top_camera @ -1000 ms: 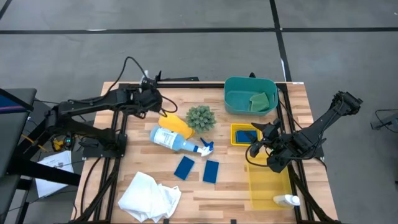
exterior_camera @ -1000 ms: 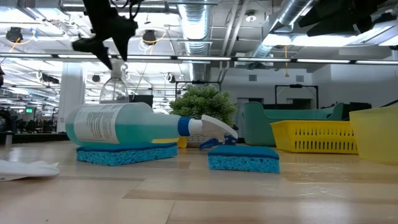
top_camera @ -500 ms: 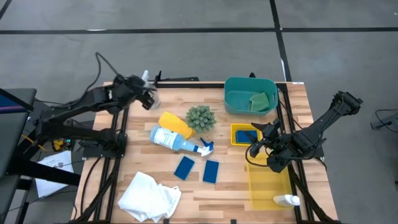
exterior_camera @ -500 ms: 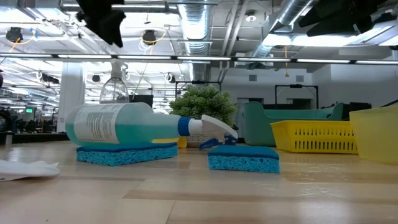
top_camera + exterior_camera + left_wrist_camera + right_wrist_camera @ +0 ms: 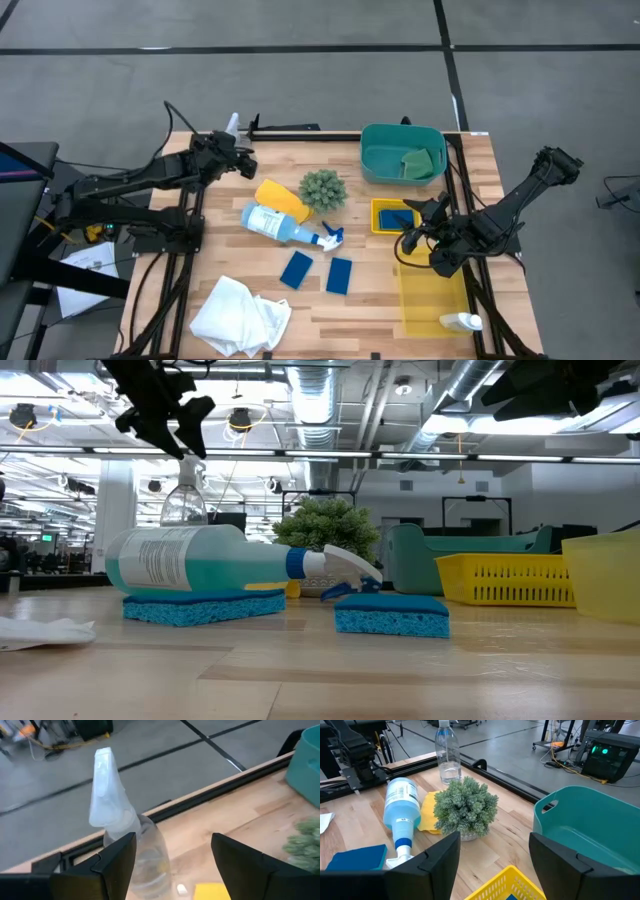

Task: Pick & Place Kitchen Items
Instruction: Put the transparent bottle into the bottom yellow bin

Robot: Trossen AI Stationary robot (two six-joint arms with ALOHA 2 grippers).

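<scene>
Now the left tool (image 5: 170, 855), fingers spread, has dropped back toward the clear bottle (image 5: 131, 851), seemingly lining up a grasp.

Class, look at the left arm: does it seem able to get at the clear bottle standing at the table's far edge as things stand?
Probably yes. The left gripper hovers just above and in front of the clear bottle, its jaws open wider than the bottle's neck. Nothing stands between them; the yellow sponge lies nearer the middle of the table.

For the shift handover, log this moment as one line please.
left pincer: open, at clear bottle, far table edge | right pincer: open, idle near yellow basket | spray bottle: lying on table
</scene>
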